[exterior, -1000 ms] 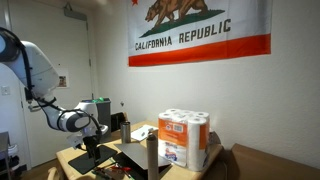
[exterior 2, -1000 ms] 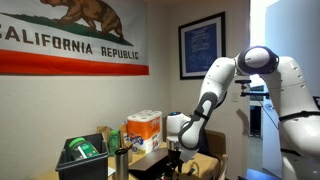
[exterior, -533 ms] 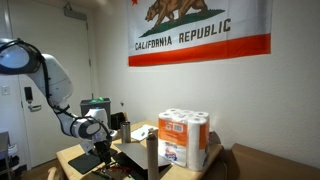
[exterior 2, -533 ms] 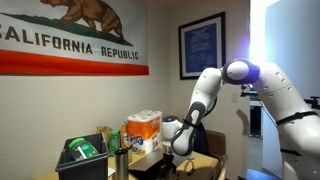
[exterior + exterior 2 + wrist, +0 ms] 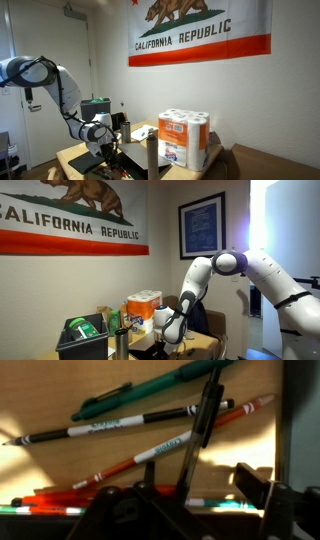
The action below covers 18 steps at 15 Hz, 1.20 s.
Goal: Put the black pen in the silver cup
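My fingers (image 5: 262, 485) stand open above the black pen (image 5: 205, 410), which I judge light, stiff and slippery, so I would take it at mid-barrel.

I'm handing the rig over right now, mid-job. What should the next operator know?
Gripper: low over the table, above the pens; mostly open; whether starting to close unclear.
Black pen: on the table, lying across other pens, not gripped.
Silver cup: outside the wrist view; I can see it on the table near the paper towels in the exterior views.
Done: nothing yet. Left: grasp the pen, carry it, drop it in the cup.
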Available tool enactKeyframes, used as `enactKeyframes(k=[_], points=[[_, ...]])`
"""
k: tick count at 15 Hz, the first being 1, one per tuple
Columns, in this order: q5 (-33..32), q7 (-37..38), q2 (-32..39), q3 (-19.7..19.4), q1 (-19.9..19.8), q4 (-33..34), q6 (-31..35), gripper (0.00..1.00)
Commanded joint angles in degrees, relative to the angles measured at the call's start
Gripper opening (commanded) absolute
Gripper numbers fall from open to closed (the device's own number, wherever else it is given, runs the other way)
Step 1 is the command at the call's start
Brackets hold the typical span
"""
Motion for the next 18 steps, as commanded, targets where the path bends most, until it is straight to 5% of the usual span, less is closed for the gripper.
enactKeyframes(k=[1, 8, 18], points=[[0.7, 1.0, 1.1, -1.9, 2.3, 1.7, -2.1, 0.52], [-0.3, 1.7, -1.1, -3.6, 4.5, 2.3, -8.2, 0.01], [-1.1, 0.6, -10.0, 0.5, 4.8, 2.8, -27.6, 0.03]])
